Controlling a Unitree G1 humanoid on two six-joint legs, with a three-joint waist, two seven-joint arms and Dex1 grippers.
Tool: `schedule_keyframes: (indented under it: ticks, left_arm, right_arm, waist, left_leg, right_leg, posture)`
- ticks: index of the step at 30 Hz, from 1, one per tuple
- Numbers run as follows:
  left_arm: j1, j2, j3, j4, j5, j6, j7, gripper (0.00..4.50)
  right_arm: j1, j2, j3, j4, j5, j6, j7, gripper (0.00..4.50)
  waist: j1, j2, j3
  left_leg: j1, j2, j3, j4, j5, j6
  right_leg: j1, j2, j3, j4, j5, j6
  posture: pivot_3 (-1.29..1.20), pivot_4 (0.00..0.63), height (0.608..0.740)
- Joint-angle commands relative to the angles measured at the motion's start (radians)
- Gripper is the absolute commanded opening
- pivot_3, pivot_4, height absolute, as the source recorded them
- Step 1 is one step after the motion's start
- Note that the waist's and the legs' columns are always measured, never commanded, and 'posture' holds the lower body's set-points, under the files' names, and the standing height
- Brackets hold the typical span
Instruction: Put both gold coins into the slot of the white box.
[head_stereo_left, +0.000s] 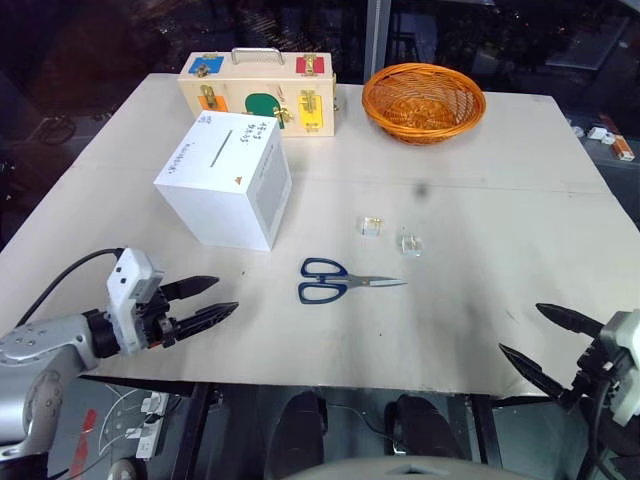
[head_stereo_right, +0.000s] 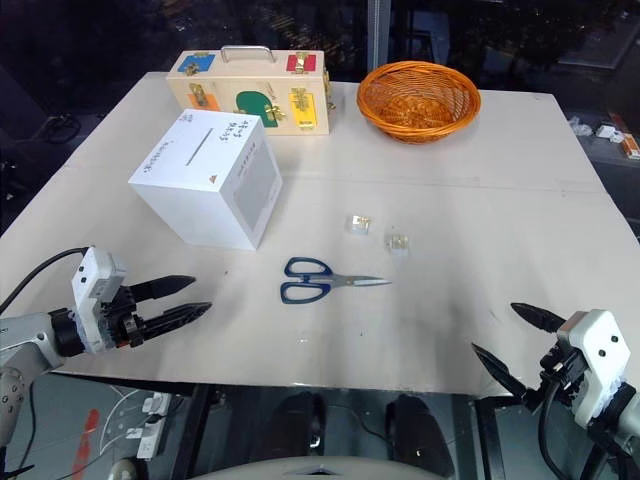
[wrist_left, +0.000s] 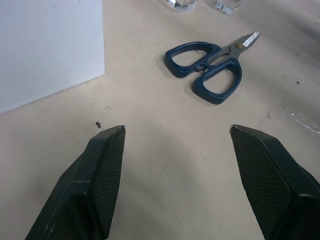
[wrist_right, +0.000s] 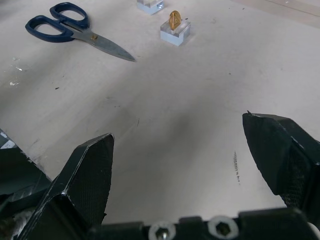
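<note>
- The gold coins: one (head_stereo_left: 372, 226) and the other (head_stereo_left: 411, 244) lie just beside each other on the table (head_stereo_left: 500, 200), each standing in a small clear block. They are well ahead of both sets of jaws, between the two grippers and closer to the right one's line than to the left's.
- In the right wrist view one coin (wrist_right: 174, 21) shows as a gold disc upright in its clear block, far beyond the fingertips.
- The white box (head_stereo_left: 225, 180) stands ahead of the left gripper, well apart from its jaws, with the slot (head_stereo_left: 216, 146) in its handwritten top face.
- Left gripper (head_stereo_left: 210, 299): jaws apart, holding nothing, hovering near the table's front edge.
- Right gripper (head_stereo_left: 535, 335): jaws spread wide, holding nothing, at the table's front right edge.
- Blue-handled scissors (head_stereo_left: 335, 281) lie between the two grippers, ahead of the left jaws and nearer than the coins.
- An orange basket (head_stereo_left: 423, 101) and a wooden case (head_stereo_left: 258, 93) sit at the far side.
</note>
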Motion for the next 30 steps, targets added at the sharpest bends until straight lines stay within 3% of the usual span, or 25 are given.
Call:
schedule_keyframes:
  ticks: [1,4,8,13,16,18,26,29,30]
  left_arm:
    - [-0.072,0.014,-0.049,-0.030,-0.029,-0.008,-0.017,3.65]
    - [-0.186,0.002,-0.164,-0.078,-0.047,0.010,-0.026,4.42]
    - [-0.208,-0.007,-0.191,-0.094,-0.072,0.020,-0.019,4.42]
    - [-0.168,0.004,-0.178,-0.104,-0.085,0.000,-0.042,4.42]
    - [-0.091,0.019,-0.147,-0.153,-0.066,-0.035,-0.055,4.42]
    - [-0.053,0.028,-0.124,-0.175,-0.074,-0.036,-0.060,4.42]
    - [0.026,0.031,-0.047,-0.227,-0.077,-0.044,-0.024,4.42]
    - [0.043,0.049,0.000,-0.258,-0.128,0.004,-0.018,4.50]
    - [0.048,0.052,0.009,-0.267,-0.139,0.012,-0.017,4.50]
  right_arm:
    - [-0.028,0.001,0.007,-0.030,-0.001,-0.020,-0.002,4.50]
    - [-0.107,-0.020,0.093,-0.096,-0.029,0.013,-0.042,4.50]
    - [-0.226,-0.041,0.201,-0.126,-0.066,0.067,-0.089,4.50]
    - [-0.509,-0.092,0.474,-0.096,-0.123,0.243,-0.124,4.50]
    - [-0.835,0.010,0.724,0.102,-0.185,0.370,-0.130,4.50]
    - [-0.973,0.078,0.801,0.217,-0.197,0.418,-0.124,4.50]
    - [-1.223,0.203,0.959,0.558,-0.254,0.406,-0.020,4.50]
    - [-1.262,0.203,1.014,0.655,-0.291,0.373,0.044,3.64]
    - [-1.263,0.197,1.027,0.670,-0.299,0.366,0.062,3.10]
  waist:
    - [0.001,0.000,0.000]
    - [0.014,0.001,0.001]
    - [0.005,0.002,0.001]
    - [-0.019,0.001,0.002]
    - [-0.023,-0.001,0.003]
    - [-0.031,-0.002,0.006]
    - [-0.009,-0.001,0.007]
    - [-0.012,-0.001,0.007]
    - [-0.012,0.000,0.007]
  left_leg:
    - [0.000,0.000,0.000,0.000,0.000,0.000]
    - [0.000,0.000,-0.001,0.002,0.000,0.000]
    - [0.000,0.000,0.001,0.002,0.000,0.000]
    - [-0.001,0.000,0.001,-0.001,0.000,0.000]
    - [0.000,0.000,0.000,-0.002,0.000,0.000]
    - [0.000,0.001,0.000,-0.002,0.000,0.000]
    - [-0.003,-0.001,0.000,-0.004,0.000,0.000]
    - [-0.003,-0.001,0.000,-0.005,0.000,0.000]
    - [-0.003,-0.001,0.000,-0.005,0.000,0.000]
  right_leg:
    - [0.000,0.000,0.000,0.000,0.000,0.000]
    - [0.000,0.000,-0.001,0.000,0.000,0.000]
    - [0.000,0.001,0.002,0.000,0.001,-0.001]
    - [-0.001,0.003,0.003,0.000,0.004,0.000]
    - [-0.002,0.004,0.002,0.000,0.004,0.000]
    - [-0.002,0.004,0.003,0.000,0.003,-0.002]
    - [-0.003,0.001,0.001,-0.001,0.004,-0.001]
    - [-0.004,0.001,0.000,-0.001,0.004,-0.001]
    - [-0.004,0.001,0.000,-0.001,0.004,-0.001]
  posture:
    - [0.00,0.150,0.726]
    - [0.00,0.150,0.726]
    - [0.00,0.150,0.726]
    - [0.00,0.150,0.726]
    - [0.00,0.150,0.726]
    - [0.00,0.150,0.726]
    - [0.00,0.150,0.726]
    - [0.00,0.150,0.726]
    - [0.00,0.150,0.726]
